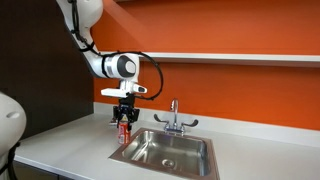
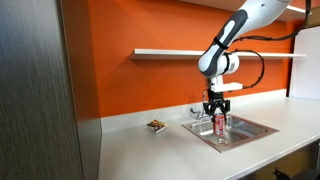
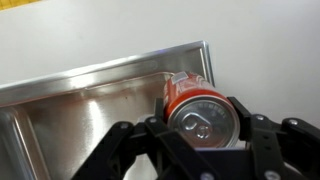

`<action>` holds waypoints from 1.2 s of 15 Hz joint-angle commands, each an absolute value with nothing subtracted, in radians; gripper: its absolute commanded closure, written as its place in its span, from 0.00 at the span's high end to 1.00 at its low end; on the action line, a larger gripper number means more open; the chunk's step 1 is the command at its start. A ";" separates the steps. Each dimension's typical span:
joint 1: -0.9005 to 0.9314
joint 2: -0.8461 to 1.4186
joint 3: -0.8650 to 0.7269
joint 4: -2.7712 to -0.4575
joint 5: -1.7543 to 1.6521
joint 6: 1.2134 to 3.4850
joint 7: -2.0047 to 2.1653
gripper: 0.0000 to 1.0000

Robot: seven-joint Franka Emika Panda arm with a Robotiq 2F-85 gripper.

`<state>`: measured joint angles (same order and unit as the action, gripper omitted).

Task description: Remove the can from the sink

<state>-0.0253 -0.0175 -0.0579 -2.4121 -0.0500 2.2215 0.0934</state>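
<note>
The red can [image 3: 197, 112] with a silvery top sits between my gripper's [image 3: 200, 125] fingers, which are shut on it. In both exterior views the can [image 1: 124, 130] [image 2: 220, 125] hangs upright in the gripper [image 1: 124, 122] [image 2: 219, 117], held above the corner edge of the stainless steel sink [image 1: 170, 155] [image 2: 245, 130]. In the wrist view the sink's rim and corner [image 3: 130, 70] lie below the can, with pale counter beyond.
A chrome two-handled faucet [image 1: 173, 117] stands behind the sink. A small crumpled snack bag lies on the pale counter [image 1: 60, 150] beside the sink. An orange wall and a shelf [image 2: 180, 52] are behind.
</note>
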 commanded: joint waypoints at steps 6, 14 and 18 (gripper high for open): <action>0.032 0.035 0.012 -2.379 -0.029 2.193 0.047 0.38; 0.085 0.095 0.069 -2.334 0.002 2.201 0.029 0.38; 0.091 0.123 0.081 -2.310 0.012 2.211 0.015 0.38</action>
